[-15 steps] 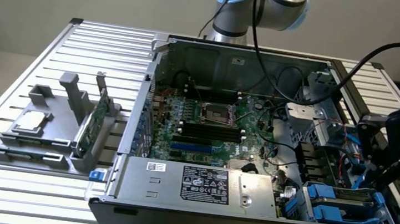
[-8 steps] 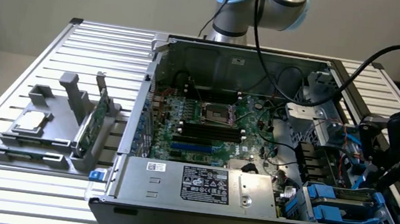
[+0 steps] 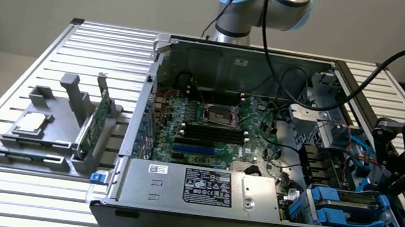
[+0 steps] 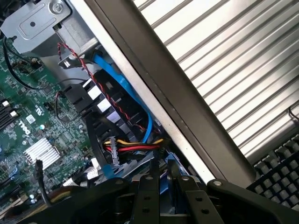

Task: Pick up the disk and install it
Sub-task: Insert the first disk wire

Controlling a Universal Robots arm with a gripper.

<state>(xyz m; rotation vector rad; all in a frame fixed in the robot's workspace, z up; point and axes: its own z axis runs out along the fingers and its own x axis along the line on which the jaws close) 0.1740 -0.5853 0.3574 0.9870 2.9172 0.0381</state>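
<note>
Arm: the Universal Robots arm reaches over the open computer case (image 3: 238, 66), at the exterior view's right.
End effector position: the end effector (image 3: 394, 180) hangs over the case's side wall, just above the drive bay (image 3: 384, 214) in the near corner.
End effector state: nearly closed; cannot tell whether it is gripping, as neither view settles it.
Wrist view detail: blue plastic (image 4: 164, 183) sits directly at the end effector (image 4: 168, 201). It is probably carrier material, but contact cannot be confirmed.
Disk location: the disk (image 3: 348, 196) stands on edge in the drive bay, with its blue carrier around it. It is beside the power supply (image 3: 202, 187).
Fixture: the grey fixture (image 3: 41, 147) on the desk (image 3: 28, 197) holds the small chip (image 3: 32, 123) and the green card (image 3: 90, 127). No disk sits on it.
Done (judged): pick-up and transfer to the case appear complete.
Left (judged): full seating of the disk in the bay is not confirmed, and the end effector is close to the bay.
Adjacent parts: cables (image 4: 126, 88) run close along the bay wall.
</note>
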